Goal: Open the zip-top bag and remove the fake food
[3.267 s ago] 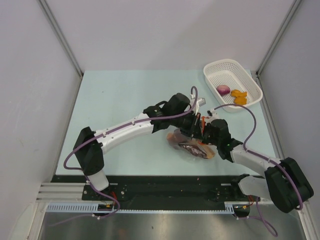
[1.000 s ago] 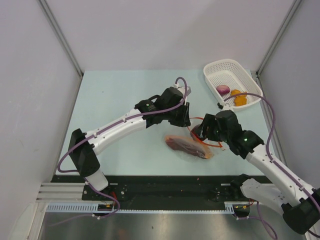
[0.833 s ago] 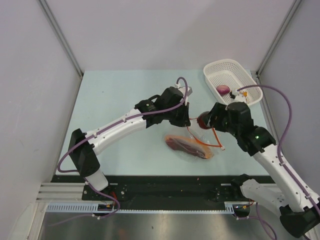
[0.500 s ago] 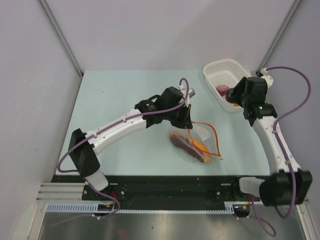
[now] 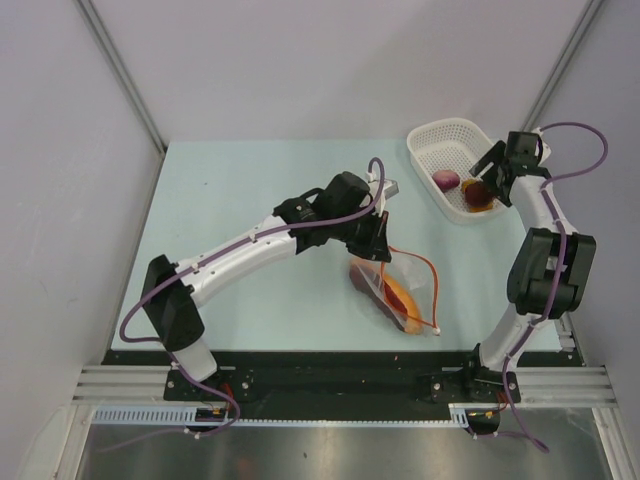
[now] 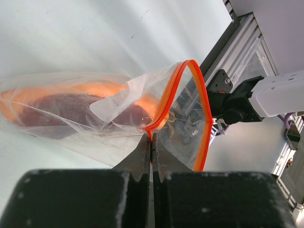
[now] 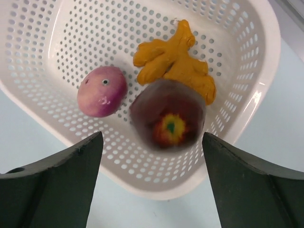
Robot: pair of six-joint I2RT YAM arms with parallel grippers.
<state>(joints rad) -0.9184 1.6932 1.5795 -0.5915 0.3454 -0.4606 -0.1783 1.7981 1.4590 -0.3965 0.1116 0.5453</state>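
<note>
Zip-top bag (image 5: 392,288) lay on the table (image 5: 240,200), clear and crinkly, a reddish-brown slice (image 6: 52,112) and orange chunk (image 6: 95,89) inside. Left gripper (image 6: 151,142) was clamped on its red-orange zip strip (image 6: 171,95), probably propping the mouth open. Farther back, right gripper (image 7: 152,137) hung spread wide, empty, over the white basket (image 7: 247,57) holding a maroon lump (image 7: 167,118).

Bright, even light from overhead fills the booth; shadows on the table (image 5: 230,200) are soft and faint. Up close, the zip-top bag (image 6: 71,109) flashes white glare off its crinkles. The maroon piece (image 7: 167,118) over the basket (image 7: 247,71) is smeared, soft-edged; the basket's holes look crisp.
</note>
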